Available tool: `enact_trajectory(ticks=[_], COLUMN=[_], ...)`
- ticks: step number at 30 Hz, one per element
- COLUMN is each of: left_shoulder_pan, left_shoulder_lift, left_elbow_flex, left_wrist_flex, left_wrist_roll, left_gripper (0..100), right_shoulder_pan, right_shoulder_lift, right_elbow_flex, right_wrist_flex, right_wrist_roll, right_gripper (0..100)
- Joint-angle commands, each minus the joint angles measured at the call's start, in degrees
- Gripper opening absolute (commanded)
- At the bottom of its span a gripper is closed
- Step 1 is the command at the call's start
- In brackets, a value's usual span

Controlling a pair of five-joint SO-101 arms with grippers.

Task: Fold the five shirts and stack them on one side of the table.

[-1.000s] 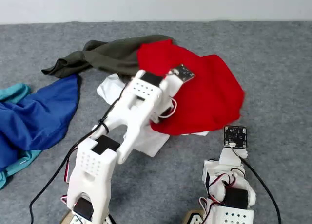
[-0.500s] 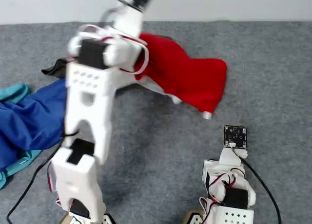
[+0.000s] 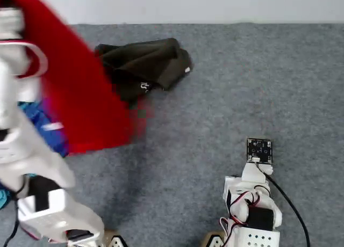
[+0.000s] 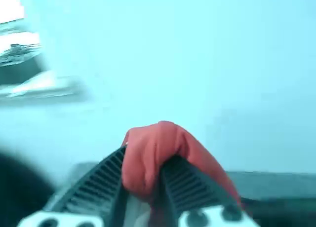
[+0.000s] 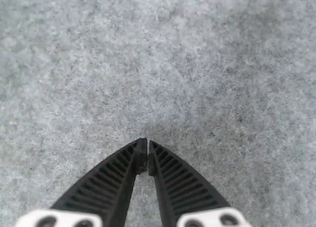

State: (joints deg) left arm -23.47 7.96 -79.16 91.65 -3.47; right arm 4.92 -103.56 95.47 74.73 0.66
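My left gripper [image 4: 144, 180] is shut on a bunch of the red shirt [image 4: 153, 150], raised high off the table. In the high view the left arm [image 3: 24, 145] stands tall at the left edge, and the red shirt [image 3: 80, 96] hangs from it in a long blurred sheet. The dark olive shirt [image 3: 142, 64] lies crumpled at the back of the grey mat. A blue shirt [image 3: 45, 131] peeks out behind the red one at the left. My right gripper [image 5: 147, 158] is shut on nothing, low over bare grey mat, with its arm [image 3: 252, 204] folded at the front right.
A bit of teal cloth [image 3: 4, 196] lies at the front left edge. The grey mat [image 3: 258, 80] covers the whole table. A pale wall [image 3: 215, 5] runs along the back.
The left arm swung up and to the left, carrying the red shirt off the pile and over the blue one. The white shirt under it has gone from sight. The right arm kept still.
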Motion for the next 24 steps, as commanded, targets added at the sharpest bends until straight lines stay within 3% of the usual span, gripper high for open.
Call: enact_trajectory(ticks=[1,6,12,15,19,24], left_shoulder_pan=[-10.1,-17.7,-19.1,-18.9,-19.1,-17.2], left_shoulder_lift=[-2.5,-2.5,-2.9,-3.2,-3.3,-3.3], left_elbow_flex=[0.0,9.1,22.6,26.9,28.9,23.9], left_wrist_flex=[-3.6,-5.1,-4.7,-4.7,-4.0,-1.8], left_wrist_roll=[-0.4,-4.5,-13.0,-17.2,-17.5,-17.6], left_gripper=[1,1,2,10,26,29], right_shoulder_pan=[0.6,0.6,0.6,0.6,0.6,0.6], right_shoulder_lift=[-0.4,-0.4,-0.4,-0.4,-0.4,-0.4], right_elbow_flex=[1.0,1.0,1.0,1.0,1.0,1.0], right_wrist_flex=[0.2,0.2,0.2,0.2,0.2,0.2], right_wrist_roll=[-0.5,-0.5,-0.5,-0.5,-0.5,-0.5], right_gripper=[0.9,0.9,0.9,0.9,0.9,0.9])
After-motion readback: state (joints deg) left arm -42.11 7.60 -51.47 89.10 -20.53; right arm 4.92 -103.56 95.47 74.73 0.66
